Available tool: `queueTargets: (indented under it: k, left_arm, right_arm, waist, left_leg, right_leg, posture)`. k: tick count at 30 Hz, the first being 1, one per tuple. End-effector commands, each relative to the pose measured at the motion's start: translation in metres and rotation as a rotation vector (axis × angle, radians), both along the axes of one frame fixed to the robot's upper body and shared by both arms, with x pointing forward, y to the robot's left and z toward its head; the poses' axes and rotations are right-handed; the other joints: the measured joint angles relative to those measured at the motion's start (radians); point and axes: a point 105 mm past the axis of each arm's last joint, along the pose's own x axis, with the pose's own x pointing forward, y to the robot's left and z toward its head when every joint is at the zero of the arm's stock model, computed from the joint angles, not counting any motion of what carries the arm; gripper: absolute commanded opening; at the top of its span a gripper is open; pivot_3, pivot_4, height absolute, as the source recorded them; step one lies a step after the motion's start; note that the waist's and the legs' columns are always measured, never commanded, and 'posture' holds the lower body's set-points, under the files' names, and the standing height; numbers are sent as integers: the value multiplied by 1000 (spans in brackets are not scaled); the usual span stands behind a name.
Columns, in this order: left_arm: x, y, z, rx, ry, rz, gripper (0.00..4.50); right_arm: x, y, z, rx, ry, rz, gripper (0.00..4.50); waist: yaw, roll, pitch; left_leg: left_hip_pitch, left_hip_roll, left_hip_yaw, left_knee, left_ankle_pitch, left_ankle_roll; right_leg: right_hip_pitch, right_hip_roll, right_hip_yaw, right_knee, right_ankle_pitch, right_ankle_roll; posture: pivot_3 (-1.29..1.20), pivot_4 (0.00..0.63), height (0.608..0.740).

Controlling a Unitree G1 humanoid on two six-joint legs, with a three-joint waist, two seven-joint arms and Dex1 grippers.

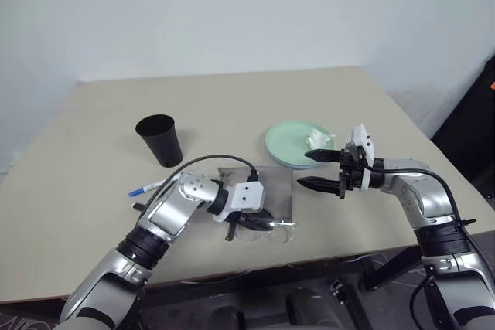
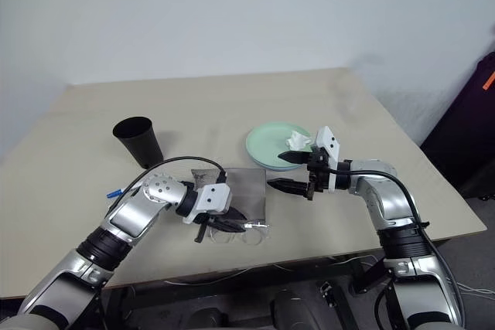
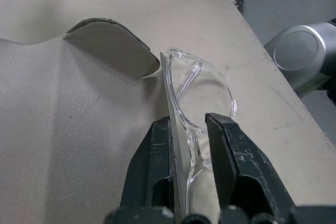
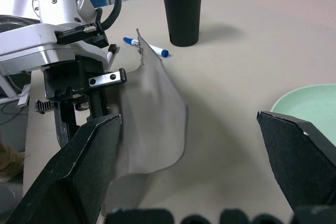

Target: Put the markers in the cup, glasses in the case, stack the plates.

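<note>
Low on the beige table (image 1: 93, 214), the left gripper (image 3: 187, 145) pinches the glasses (image 3: 202, 90) beside the case (image 3: 63, 129), the right gripper (image 1: 319, 170) spread; lifting them in seems next.

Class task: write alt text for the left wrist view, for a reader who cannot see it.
Two black fingers of the left gripper are closed around the clear-framed glasses, which lie on a beige table. Beside them, the flap of the grey case curls upward.
</note>
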Motion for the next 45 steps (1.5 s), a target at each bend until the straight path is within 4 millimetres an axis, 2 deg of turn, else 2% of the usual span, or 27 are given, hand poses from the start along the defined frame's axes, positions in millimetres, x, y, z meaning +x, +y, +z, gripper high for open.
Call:
queueTargets:
  k: [1, 7, 10, 14, 18, 23, 31, 45]
  left_arm:
    - [13, 2, 17, -56, -41, 53, 907]
    - [17, 6, 17, -53, -48, 76, 907]
    - [18, 6, 18, -59, -54, 84, 1467]
    - [23, 6, 24, -74, -92, 92, 2826]
    - [20, 4, 37, -107, -89, 65, 2826]
    - [9, 2, 42, -110, -61, -6, 2826]
    - [-10, 2, 33, -28, -23, -133, 2826]
    - [-8, 8, 5, 123, -49, -173, 2826]
  right_arm:
    - [0, 4, 14, 21, -62, 15, 4500]
    - [1, 4, 12, 16, -62, 5, 4500]
    - [2, 4, 12, 15, -62, 4, 4500]
    - [2, 4, 11, 16, -63, 1, 4500]
    - [2, 5, 11, 16, -64, -2, 4500]
    - [3, 5, 11, 16, -66, -6, 4500]
    - [3, 5, 10, 15, -69, -12, 4500]
    - [2, 5, 7, 15, -65, -28, 4500]
  waist:
    - [0, 0, 0]
    - [0, 0, 0]
    - [0, 0, 0]
    - [0, 0, 0]
    - [0, 0, 0]
    - [0, 0, 0]
    - [0, 0, 0]
    - [0, 0, 0]
  left_leg:
    - [0, 0, 0, 0, 0, 0]
    - [0, 0, 0, 0, 0, 0]
    - [0, 0, 0, 0, 0, 0]
    - [0, 0, 0, 0, 0, 0]
    - [0, 0, 0, 0, 0, 0]
    - [0, 0, 0, 0, 0, 0]
    - [0, 0, 0, 0, 0, 0]
    - [-1, 0, 0, 1, 0, 0]
  right_leg:
    - [0, 0, 0, 0, 0, 0]
    - [0, 0, 0, 0, 0, 0]
    - [0, 0, 0, 0, 0, 0]
    - [0, 0, 0, 0, 0, 0]
    - [0, 0, 0, 0, 0, 0]
    - [0, 0, 0, 0, 0, 0]
    - [0, 0, 0, 0, 0, 0]
    - [0, 0, 0, 0, 0, 0]
  posture:
    - [0, 0, 740]
    - [0, 0, 740]
    - [0, 0, 740]
    - [0, 0, 740]
    - [0, 0, 740]
    - [0, 0, 740]
    - [0, 0, 740]
    - [0, 0, 740]
